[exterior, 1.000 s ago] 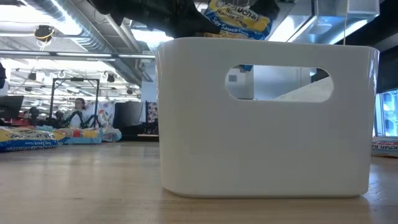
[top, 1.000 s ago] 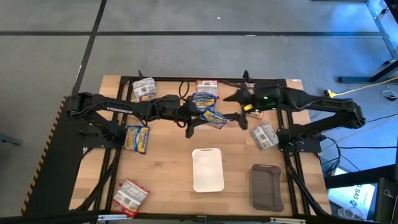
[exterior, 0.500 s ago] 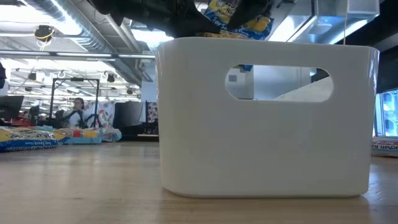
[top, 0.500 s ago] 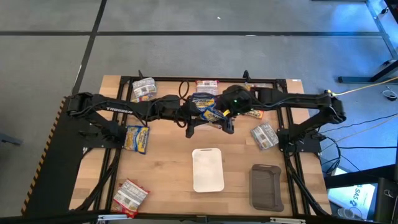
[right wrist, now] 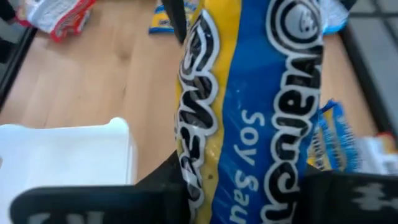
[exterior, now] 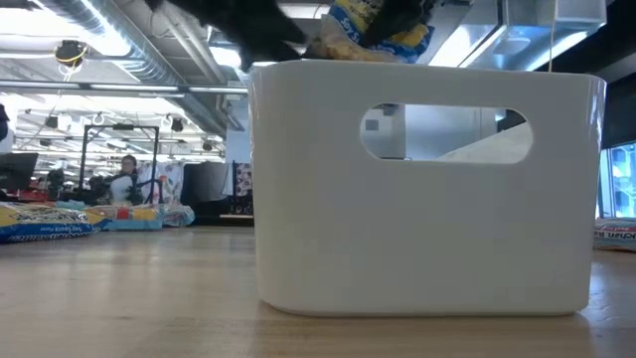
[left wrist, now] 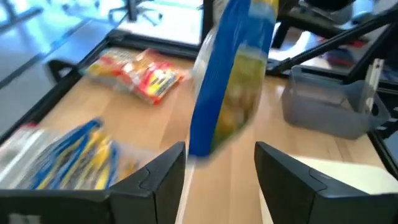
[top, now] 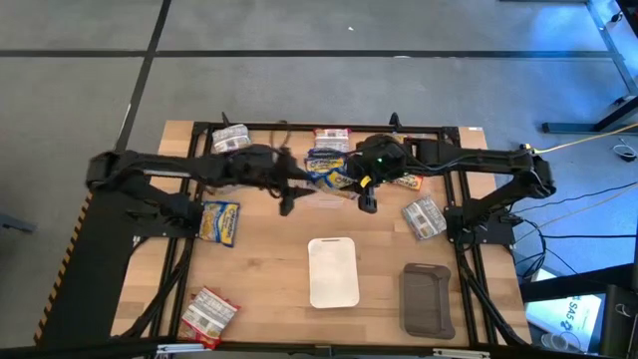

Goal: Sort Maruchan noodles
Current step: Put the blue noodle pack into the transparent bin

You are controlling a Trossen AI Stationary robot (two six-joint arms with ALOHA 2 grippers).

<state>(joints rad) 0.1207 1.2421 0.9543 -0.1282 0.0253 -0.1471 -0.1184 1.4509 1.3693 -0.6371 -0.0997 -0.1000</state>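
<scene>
Mostly unsorted: the right gripper (top: 365, 191) pinches a blue-yellow Maruchan packet (right wrist: 249, 106); left gripper (left wrist: 221, 171) spread, empty; white tray (top: 333, 271) holds nothing.

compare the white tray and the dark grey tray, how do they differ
The white tray is bright white, the dark grey tray a dull charcoal. From above the white tray looks about as long as the other and sits mid-table, while the dark grey tray lies nearer the right arm's side and the table's front edge. Both are rounded rectangles with no packet inside.
</scene>
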